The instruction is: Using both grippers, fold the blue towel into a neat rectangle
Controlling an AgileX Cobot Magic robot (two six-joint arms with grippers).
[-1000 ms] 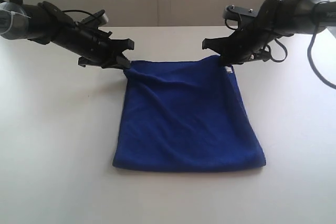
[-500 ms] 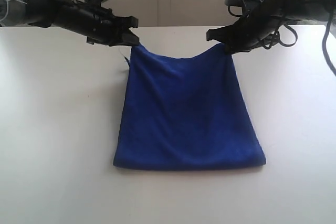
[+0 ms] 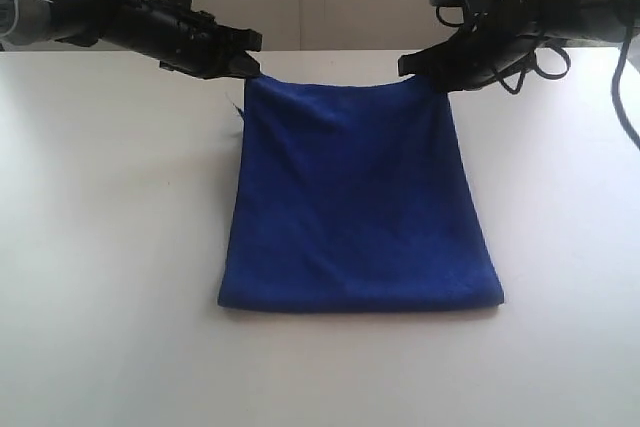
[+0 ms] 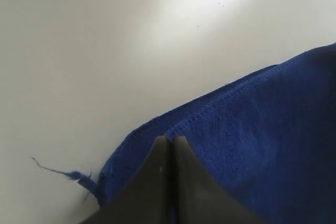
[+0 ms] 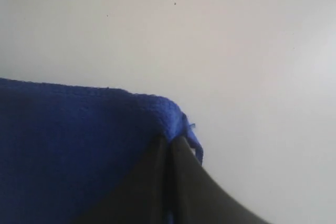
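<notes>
**Figure: Both far corners pinched; the cloth runs from the jaws toward the near edge**

Exterior view: the blue towel [image 3: 360,197] lies mid-table on the white table [image 3: 100,247], its far edge raised and drawn fairly taut between the two arms, its near edge flat on the surface; the left gripper [image 3: 245,59] is clenched on the far-left corner and the right gripper [image 3: 415,67] on the far-right corner, the two level with one another and well apart; the cloth's longer axis runs away from the jaws toward the front of the table, square to the line joining them; each arm is nearer its own corner, neither reaching across the middle.

Left wrist view: the left gripper [image 4: 168,145] has its jaws pressed together on the blue towel [image 4: 262,140] at the corner; two stitched edges lie one just beside the other there, which suggests a doubled layer; a loose thread [image 4: 58,171] trails from the corner over the table [image 4: 105,51].

Right wrist view: the right gripper [image 5: 169,142] is likewise closed on the corner of the blue towel [image 5: 79,140], the cloth draping to one side, the bare table [image 5: 236,51] beyond.

Judgement: the next fold likely turns on carrying both corners together along that long axis, toward the resting near edge; unequal travel would skew the rectangle.
</notes>
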